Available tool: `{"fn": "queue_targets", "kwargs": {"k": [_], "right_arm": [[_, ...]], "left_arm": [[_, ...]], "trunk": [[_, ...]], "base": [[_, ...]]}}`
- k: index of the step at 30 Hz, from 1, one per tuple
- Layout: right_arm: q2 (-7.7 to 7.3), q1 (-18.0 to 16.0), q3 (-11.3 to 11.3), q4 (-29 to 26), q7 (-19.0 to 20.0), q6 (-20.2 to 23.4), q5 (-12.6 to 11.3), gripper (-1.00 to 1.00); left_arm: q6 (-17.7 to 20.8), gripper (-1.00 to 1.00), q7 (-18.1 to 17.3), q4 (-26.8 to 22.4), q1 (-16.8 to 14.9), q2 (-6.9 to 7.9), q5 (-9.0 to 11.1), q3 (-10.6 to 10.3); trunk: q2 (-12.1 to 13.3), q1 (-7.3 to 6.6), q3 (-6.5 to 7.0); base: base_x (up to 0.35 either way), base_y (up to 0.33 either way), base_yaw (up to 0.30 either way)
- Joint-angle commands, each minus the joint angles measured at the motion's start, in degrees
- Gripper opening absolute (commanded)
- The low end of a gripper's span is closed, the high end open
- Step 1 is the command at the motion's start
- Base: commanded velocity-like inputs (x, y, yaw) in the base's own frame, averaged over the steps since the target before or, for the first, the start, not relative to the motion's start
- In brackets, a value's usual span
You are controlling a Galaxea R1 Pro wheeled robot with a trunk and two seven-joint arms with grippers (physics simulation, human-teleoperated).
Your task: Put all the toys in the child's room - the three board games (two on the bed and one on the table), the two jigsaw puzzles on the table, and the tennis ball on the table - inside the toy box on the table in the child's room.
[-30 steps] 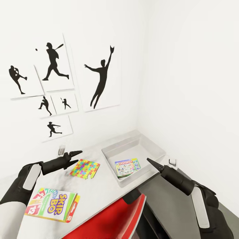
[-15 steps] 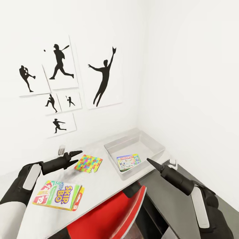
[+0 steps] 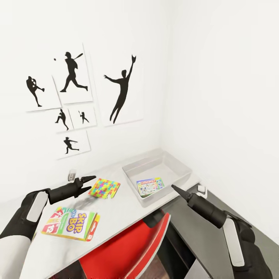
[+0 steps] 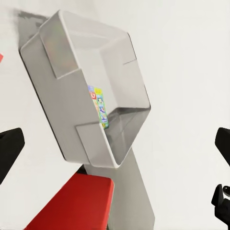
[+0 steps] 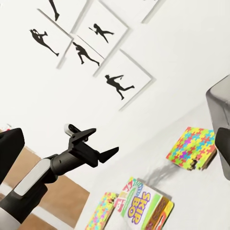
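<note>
Toy box far right on counter, Monopoly flat inside. My left gripper spread, empty; right gripper: spread, empty.

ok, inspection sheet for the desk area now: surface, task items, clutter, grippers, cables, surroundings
Surface: pale table, toys lying flat on it.
Job's things: Monopoly box inside the toy box; Skip-Bo box and jigsaw puzzle on the table, outside it; a second puzzle sheet beside Skip-Bo.
Clutter: nothing seen.
Grippers: left gripper open, empty, above the table; right gripper empty, tips apart.
Cables: nothing seen.
Surroundings: red chair under the table; silhouette pictures on the white wall.
</note>
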Motion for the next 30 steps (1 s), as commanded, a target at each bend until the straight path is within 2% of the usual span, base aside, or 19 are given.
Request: {"fn": "queue_targets", "kwargs": {"k": [1,6,15,25,30], "right_arm": [[0.03,-0.1,-0.1,0.0,0.1,0.3,-0.1,1.00],[-0.03,-0.1,-0.2,0.1,0.2,0.3,-0.1,1.00],[-0.67,-0.1,-0.4,0.3,-0.3,0.3,-0.1,1.00],[-0.74,-0.1,-4.5,0.3,-0.6,0.2,0.3,1.00],[-0.75,-0.1,-4.7,0.1,-0.8,0.4,0.5,1.00]], "left_arm": [[0.3,1.00,-0.3,0.0,-0.1,0.01,-0.2,0.1],[0.4,1.00,-0.8,-0.1,-0.1,0.16,-0.2,0.2],[1.5,1.00,-4.6,-0.1,-0.1,0.52,-0.2,0.2],[2.6,1.00,-5.6,-0.1,-0.1,0.64,-0.3,-0.3],[2.6,1.00,-5.6,-0.1,-0.1,0.68,-0.2,-0.8]], "trunk": [[-0.1,0.02,-0.13],[-0.1,0.02,-0.13],[-0.1,0.02,-0.11],[-0.1,0.02,0.13],[-0.1,0.02,0.14]], "base": [[-0.197,0.000,0.000],[-0.231,0.000,0.000],[-0.059,0.000,-0.006],[-0.004,0.000,-0.068],[0.000,0.000,-0.003]]}}
